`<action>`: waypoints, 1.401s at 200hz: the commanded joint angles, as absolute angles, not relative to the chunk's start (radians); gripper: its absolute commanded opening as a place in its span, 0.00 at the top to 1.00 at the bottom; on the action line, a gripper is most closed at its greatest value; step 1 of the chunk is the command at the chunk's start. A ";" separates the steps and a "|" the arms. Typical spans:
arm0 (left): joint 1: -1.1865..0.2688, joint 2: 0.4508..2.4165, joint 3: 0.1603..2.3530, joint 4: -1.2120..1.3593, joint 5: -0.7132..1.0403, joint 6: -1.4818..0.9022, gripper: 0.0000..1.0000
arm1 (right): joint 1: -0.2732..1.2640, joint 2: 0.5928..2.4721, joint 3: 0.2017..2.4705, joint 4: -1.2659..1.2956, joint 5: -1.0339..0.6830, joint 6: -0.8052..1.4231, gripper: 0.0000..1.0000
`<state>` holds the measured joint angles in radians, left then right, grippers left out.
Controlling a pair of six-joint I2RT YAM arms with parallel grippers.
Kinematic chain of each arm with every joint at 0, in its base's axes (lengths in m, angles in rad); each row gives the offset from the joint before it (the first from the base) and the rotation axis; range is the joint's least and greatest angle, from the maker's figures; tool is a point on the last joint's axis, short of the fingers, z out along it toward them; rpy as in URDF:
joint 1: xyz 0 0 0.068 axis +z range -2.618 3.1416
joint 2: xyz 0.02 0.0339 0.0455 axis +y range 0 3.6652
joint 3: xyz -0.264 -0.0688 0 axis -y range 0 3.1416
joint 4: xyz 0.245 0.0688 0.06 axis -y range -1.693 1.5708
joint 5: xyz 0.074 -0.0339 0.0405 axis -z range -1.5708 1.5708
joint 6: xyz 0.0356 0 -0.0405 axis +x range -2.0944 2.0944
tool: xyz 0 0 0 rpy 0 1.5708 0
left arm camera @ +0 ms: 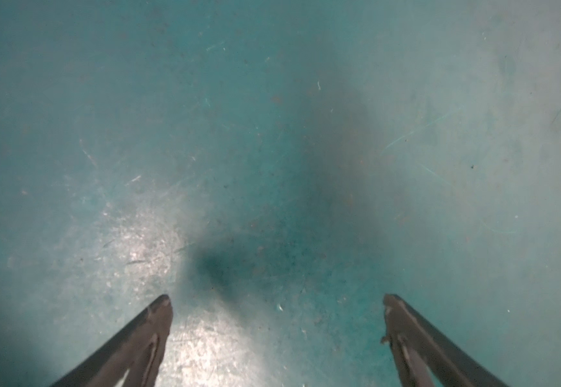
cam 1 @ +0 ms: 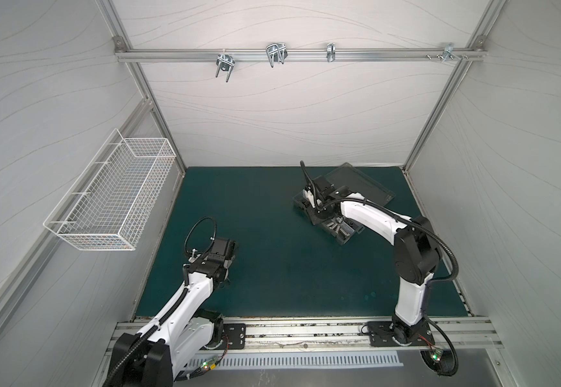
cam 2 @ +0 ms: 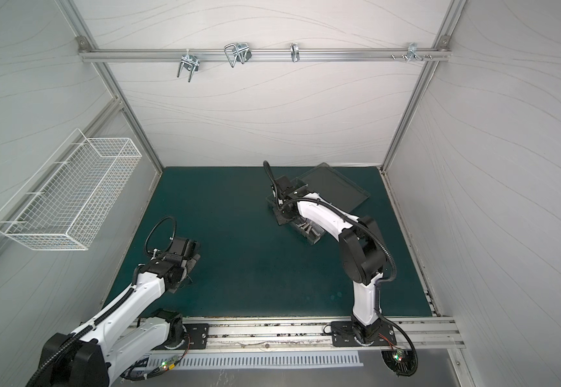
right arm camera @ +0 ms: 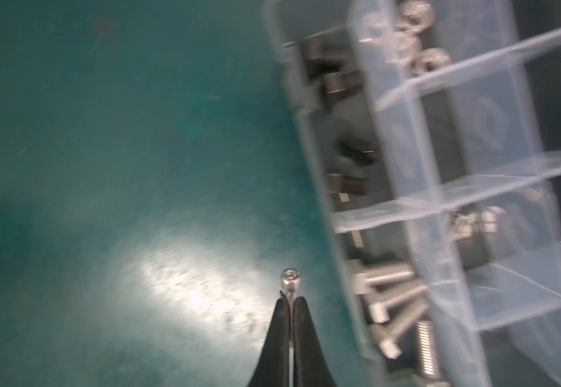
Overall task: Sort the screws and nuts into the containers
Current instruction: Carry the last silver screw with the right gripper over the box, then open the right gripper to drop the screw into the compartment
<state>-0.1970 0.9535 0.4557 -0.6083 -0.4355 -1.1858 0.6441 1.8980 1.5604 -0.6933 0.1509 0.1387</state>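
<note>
Scene: a two-armed robot works at a dark green counter (cam 1: 255, 241) inside a pale walled booth. A white wire basket (cam 1: 111, 201) hangs on the wall past the counter's left edge.

Organizer box: a clear organizer box (cam 1: 343, 231) with pale dividers lies near the counter's far right corner. Its clear lid (cam 1: 366, 187) is folded open toward the far edge.

Right pincer: the right pincer (right arm camera: 292, 301) is pressed together on a thin screw (right arm camera: 291, 278). It grips the threaded shank, and the small round socket head sticks out past the tips.

Where the screw is: held above bare counter, just beside the box's outer wall, on the side facing the counter's middle. It is not yet over any compartment.

Box contents: the right wrist view is smeared. It shows thick silver hex bolts (right arm camera: 393, 295) heaped in one end compartment, silver nuts (right arm camera: 416, 43) in another, and dark fasteners (right arm camera: 336, 83) between; their kind is too blurred to tell.

Left pincer: the left pincer (left arm camera: 275, 301) is spread wide and empty, just above bare counter toward the near left corner, well apart from the box.

Handling: the screw is probably light, rigid and smooth, so likely to swivel or slip in a narrow pinch. A hold just below the head, as here, seems the safest.

Next move calls for: probably carrying the screw over the right compartment and letting go low, so it does not bounce over a divider.
</note>
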 commanded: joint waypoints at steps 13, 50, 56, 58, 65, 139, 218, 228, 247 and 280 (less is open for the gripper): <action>-0.193 0.966 0.473 -0.583 -0.430 -1.176 0.01 | 0.552 1.863 1.571 -0.721 0.184 0.126 1.00; -0.192 0.969 0.477 -0.579 -0.427 -1.172 0.01 | 0.467 1.891 1.575 -0.706 0.174 0.128 1.00; -0.193 0.969 0.477 -0.579 -0.427 -1.172 0.01 | 0.457 1.897 1.576 -0.704 0.172 0.128 1.00; -0.192 0.969 0.478 -0.579 -0.427 -1.171 0.01 | 0.454 1.899 1.577 -0.703 0.171 0.129 1.00; -0.193 0.969 0.477 -0.580 -0.428 -1.171 0.01 | 0.443 1.903 1.580 -0.700 0.164 0.129 1.00; -0.192 0.982 0.479 -0.578 -0.425 -1.169 0.01 | 0.405 1.983 1.610 -0.690 0.152 0.126 0.92; -0.192 0.980 0.483 -0.577 -0.424 -1.168 0.01 | 0.403 1.923 1.587 -0.679 0.164 0.123 0.65; -0.193 0.978 0.483 -0.577 -0.423 -1.169 0.01 | 0.404 1.905 1.574 -0.672 0.166 0.122 0.64; -0.192 0.979 0.481 -0.572 -0.425 -1.165 0.01 | 0.404 1.866 1.546 -0.658 0.177 0.124 0.63; -0.192 0.980 0.492 -0.572 -0.430 -1.155 0.01 | 0.404 1.774 1.453 -0.590 0.205 0.138 0.55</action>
<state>-0.1967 0.9791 0.4557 -0.5919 -0.4110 -1.1679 0.4099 1.8648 1.5112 -0.6422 0.1738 0.1322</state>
